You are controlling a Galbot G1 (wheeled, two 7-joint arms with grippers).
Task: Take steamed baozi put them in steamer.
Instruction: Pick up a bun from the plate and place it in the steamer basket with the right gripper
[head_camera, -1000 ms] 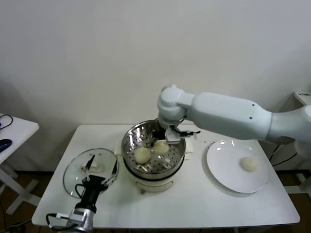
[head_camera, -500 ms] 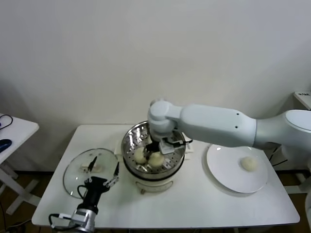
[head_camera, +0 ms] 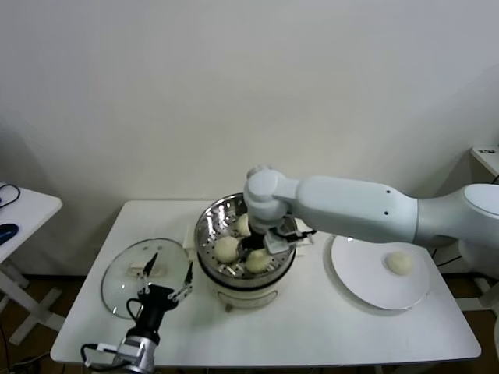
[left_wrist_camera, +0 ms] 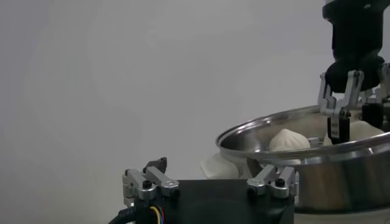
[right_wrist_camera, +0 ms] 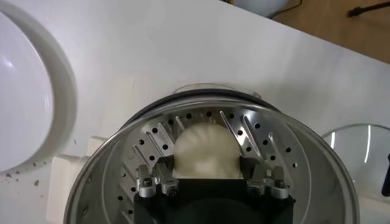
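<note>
Right end effector [head_camera: 258, 251] gripping baozi [right_wrist_camera: 203, 152], steamer [head_camera: 212, 226]

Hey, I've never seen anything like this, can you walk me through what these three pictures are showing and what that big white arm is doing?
It is a two-armed robot. The wide picture looks down from its head; the other two come from cameras on its wrists. A white table holds a steel steamer, a glass lid and a white plate. The right gripper reaches into the steamer, its fingers around a baozi on the perforated tray. Two more buns already lie inside, and one bun waits on the plate. The left gripper waits open, near the lid.
</note>
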